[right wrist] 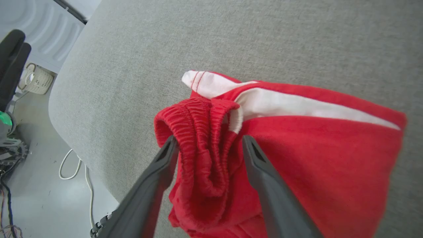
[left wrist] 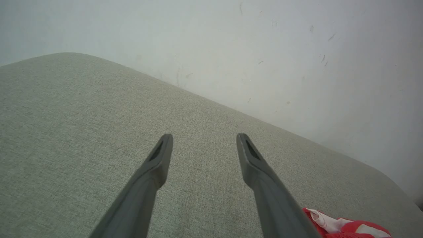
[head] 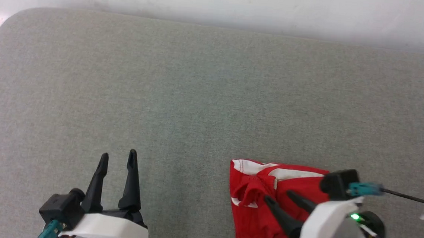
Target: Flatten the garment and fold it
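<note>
Left jaws: spread wide. Two dark left fingers [head: 131, 182] point straight ahead, away from the body, tips slightly splayed. White left wrist shell [head: 111, 230] sits behind them, with a black camera block [head: 60, 208] on its outer side.

Right jaws: also spread wide, gap matching the left pair. Dark right fingers [head: 282, 216] angle forward and inward, towards the left jaws. White right wrist shell [head: 320, 225] sits behind them, green lamp [head: 355, 217] lit just beside it.
</note>
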{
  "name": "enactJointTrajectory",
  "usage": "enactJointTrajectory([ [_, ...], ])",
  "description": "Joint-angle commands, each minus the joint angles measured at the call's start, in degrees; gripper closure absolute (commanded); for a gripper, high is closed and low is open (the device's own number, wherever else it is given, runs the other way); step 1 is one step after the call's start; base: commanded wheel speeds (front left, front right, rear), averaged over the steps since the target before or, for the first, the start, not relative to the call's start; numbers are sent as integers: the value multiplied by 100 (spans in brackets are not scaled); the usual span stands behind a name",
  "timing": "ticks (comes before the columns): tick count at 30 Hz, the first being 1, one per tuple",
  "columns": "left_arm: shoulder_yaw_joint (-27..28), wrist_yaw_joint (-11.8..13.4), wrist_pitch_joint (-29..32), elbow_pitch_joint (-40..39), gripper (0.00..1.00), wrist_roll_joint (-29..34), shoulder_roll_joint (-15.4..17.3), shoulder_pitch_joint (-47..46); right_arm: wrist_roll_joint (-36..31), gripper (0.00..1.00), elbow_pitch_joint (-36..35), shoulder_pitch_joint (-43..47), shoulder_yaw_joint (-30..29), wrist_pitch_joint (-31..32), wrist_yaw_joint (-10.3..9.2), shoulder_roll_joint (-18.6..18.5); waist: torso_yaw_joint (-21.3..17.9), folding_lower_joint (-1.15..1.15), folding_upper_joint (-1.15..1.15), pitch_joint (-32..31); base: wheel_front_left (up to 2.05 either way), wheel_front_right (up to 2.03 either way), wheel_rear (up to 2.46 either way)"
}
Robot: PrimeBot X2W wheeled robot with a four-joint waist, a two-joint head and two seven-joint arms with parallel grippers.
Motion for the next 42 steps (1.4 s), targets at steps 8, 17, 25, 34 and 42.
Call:
enactJointTrajectory([
  [8,50,-43,39,-60,0,-55,133,132,-311,0,-1382,690,-1116,318,-5,-8,-249,0,0,-20,0,0,0],
  [17,-25,-66,78,-64,0,-40,154,-1,-275,0,-938,895,-1557,64,-5,-8,-308,0,0,147,0,0,0],
  [25,-14,-71,94,-61,0,-44,205,-103,-119,0,-199,599,-1301,-239,-5,-8,-187,0,0,279,0,0,0],
  [34,-51,-81,89,-22,0,-69,189,-161,1,52,554,287,-1076,-345,-5,-8,-32,0,0,340,0,0,0],
  [42,-55,-67,80,-12,0,-81,195,-168,-9,100,772,158,-1163,-558,-5,-8,-7,0,0,356,0,0,0],
])
